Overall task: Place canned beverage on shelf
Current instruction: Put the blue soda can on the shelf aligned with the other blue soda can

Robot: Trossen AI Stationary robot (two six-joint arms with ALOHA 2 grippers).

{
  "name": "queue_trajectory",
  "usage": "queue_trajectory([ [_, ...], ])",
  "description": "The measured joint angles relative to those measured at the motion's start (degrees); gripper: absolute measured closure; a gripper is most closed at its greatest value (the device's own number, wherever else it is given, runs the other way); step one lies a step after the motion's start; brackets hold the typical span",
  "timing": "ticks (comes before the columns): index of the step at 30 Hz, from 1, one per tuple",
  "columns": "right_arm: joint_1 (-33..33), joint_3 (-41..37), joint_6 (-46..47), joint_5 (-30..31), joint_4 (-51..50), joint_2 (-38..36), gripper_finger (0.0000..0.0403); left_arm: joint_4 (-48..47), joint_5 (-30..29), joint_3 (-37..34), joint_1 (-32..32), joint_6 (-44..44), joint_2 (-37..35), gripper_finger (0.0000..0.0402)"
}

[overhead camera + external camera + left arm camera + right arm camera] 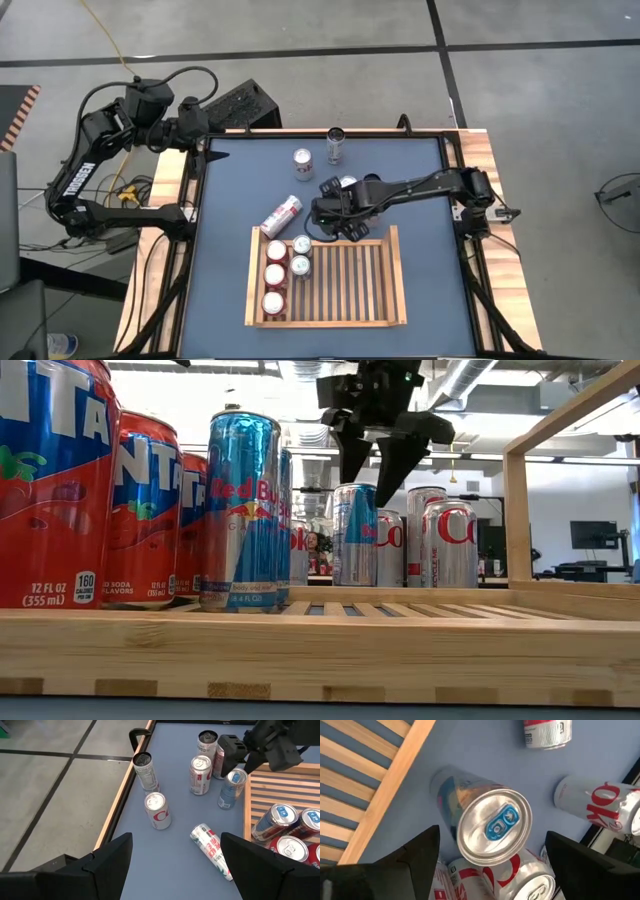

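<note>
High view, stock count. We find the shelf (390, 290) lying flat on the blue table (420, 180) with five cans standing at its left end: three red soda cans (276, 277) in a column and two blue energy cans (300, 256) beside them. We judge the task under half done, since most of the slatted floor is bare.

Left to shelve, all on the table beyond the shelf:
- one blue can (490, 827), upright, just outside the shelf's rim;
- one white can on its side (281, 214);
- one white can upright (302, 164);
- one slim dark-topped can (335, 145) near the far edge;
- three more white cans (201, 775) by the blue one.

We see the right gripper (338, 232) hanging directly over the blue can, fingers spread wide, nothing held. The left gripper (175, 865) waits off the table's left corner, fingers apart and empty.
</note>
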Motion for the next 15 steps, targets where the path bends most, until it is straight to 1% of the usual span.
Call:
queue_trajectory([
  [6, -0.18, -0.02, -1.91, -5.26, 1.49, -0.02, 0.0074, 0.0, 0.04, 0.0, 0.0, 0.02, 0.0, 0.0111],
  [15, -0.94, -0.13, -4.14, -5.93, 1.88, -0.02, 0.0075, 0.02, 0.12, 0.0, -0.01, 0.02, 0.0, 0.0111],
])
